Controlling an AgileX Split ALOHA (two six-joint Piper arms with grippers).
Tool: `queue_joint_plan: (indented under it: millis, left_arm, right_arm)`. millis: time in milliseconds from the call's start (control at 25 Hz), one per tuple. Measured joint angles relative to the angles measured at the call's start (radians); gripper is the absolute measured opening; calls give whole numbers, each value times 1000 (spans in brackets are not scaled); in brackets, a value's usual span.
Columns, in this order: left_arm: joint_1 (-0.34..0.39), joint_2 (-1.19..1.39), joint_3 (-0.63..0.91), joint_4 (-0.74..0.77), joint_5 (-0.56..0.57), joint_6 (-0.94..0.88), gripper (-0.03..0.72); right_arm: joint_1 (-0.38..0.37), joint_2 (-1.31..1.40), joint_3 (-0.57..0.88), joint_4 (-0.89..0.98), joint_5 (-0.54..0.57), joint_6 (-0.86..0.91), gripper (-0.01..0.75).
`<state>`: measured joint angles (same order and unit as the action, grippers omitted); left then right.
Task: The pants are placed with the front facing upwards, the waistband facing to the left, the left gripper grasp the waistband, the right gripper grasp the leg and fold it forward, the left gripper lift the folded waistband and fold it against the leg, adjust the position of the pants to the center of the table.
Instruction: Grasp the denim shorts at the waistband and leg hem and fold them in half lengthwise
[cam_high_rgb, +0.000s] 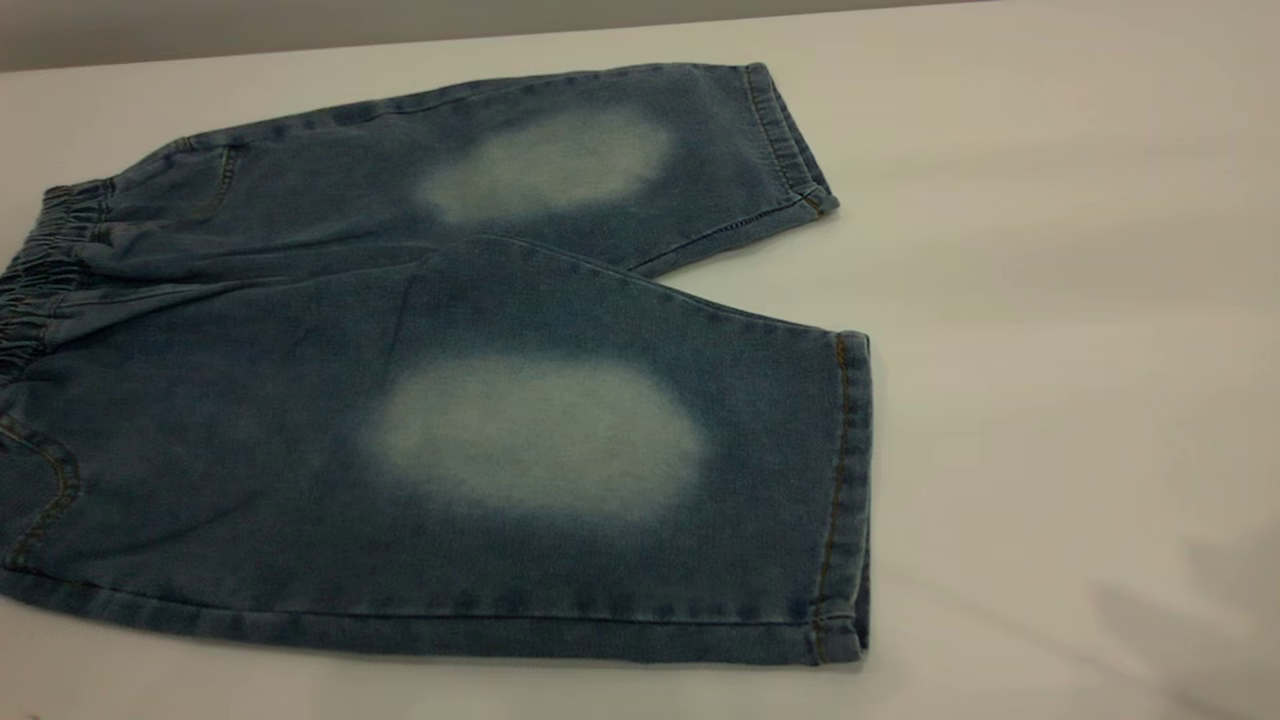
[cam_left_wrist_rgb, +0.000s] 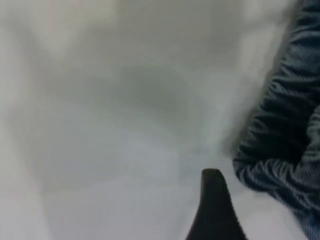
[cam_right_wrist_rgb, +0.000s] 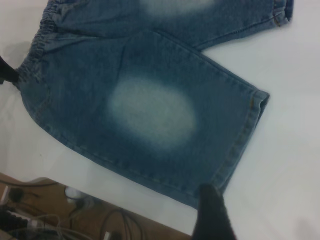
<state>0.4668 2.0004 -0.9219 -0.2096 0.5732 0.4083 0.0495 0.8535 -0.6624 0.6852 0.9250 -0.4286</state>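
The pants (cam_high_rgb: 450, 400) lie flat on the white table (cam_high_rgb: 1050, 300), front up, each leg with a pale oval. Their gathered waistband (cam_high_rgb: 35, 280) is at the left edge and the leg hems (cam_high_rgb: 845, 500) point right. No gripper shows in the exterior view. My left gripper (cam_left_wrist_rgb: 260, 220) hovers low over bare table just beside the waistband (cam_left_wrist_rgb: 285, 150); only one dark finger (cam_left_wrist_rgb: 214, 210) shows, touching nothing. My right gripper (cam_right_wrist_rgb: 250, 220) hangs above the near leg's hem corner (cam_right_wrist_rgb: 250, 130), one finger (cam_right_wrist_rgb: 212, 215) visible, nothing held.
The table's near edge (cam_right_wrist_rgb: 100, 192) runs close to the near leg, with cables and floor clutter (cam_right_wrist_rgb: 30, 215) beyond it. Bare table stretches right of the hems.
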Motion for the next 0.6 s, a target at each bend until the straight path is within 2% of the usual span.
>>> queue_joint_plan:
  millis: [280,600]
  left_arm:
    - [0,1,0,-23,-51,2,446]
    - [0,1,0,-31,-55,7,446]
  right_arm:
    - [0,0,0,0,-2,0,404]
    - [0,0,0,0,-2,0,404]
